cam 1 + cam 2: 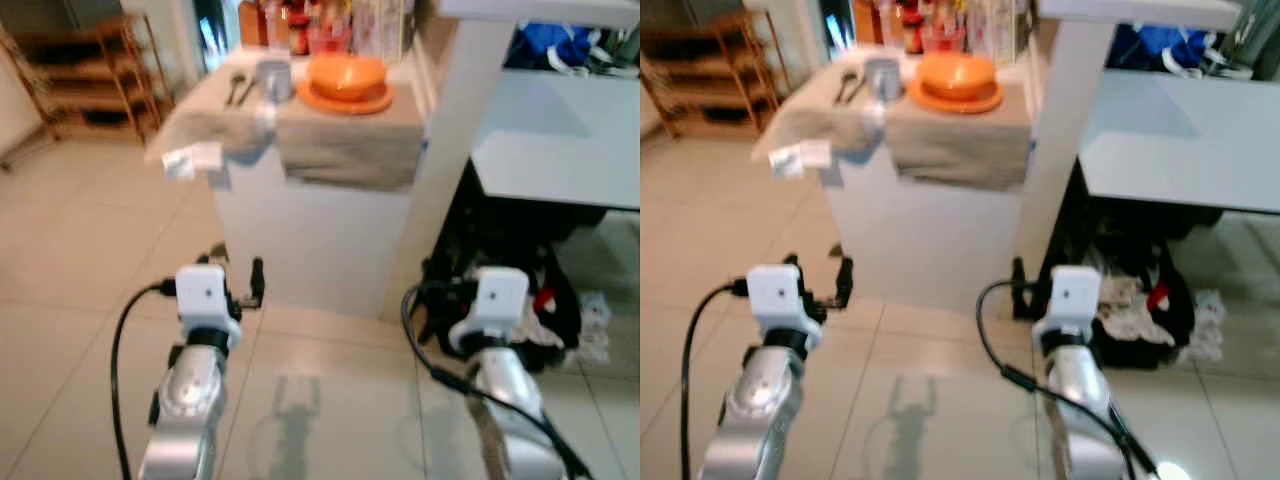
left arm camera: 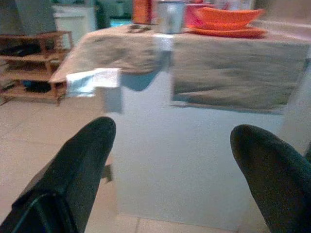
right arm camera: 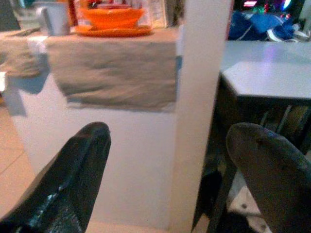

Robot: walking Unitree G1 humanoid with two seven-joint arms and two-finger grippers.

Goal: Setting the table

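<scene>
No writing legible to us. Landmark: white counter (image 1: 310,240), draped with a beige cloth (image 1: 345,140). Left of it, a wooden shelf (image 1: 95,75). On it, spoons (image 1: 238,88), then a metal cup (image 1: 273,80), then an orange bowl (image 1: 346,73) on an orange plate (image 1: 343,99). Before the counter, our left gripper (image 2: 170,165) and right gripper (image 3: 165,170), both spread, holding nothing. Right of the counter, a grey table (image 1: 560,140), clutter beneath.

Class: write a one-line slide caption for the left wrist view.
Open left claw faces a cloth-draped counter bearing an orange bowl and metal cup.
</scene>
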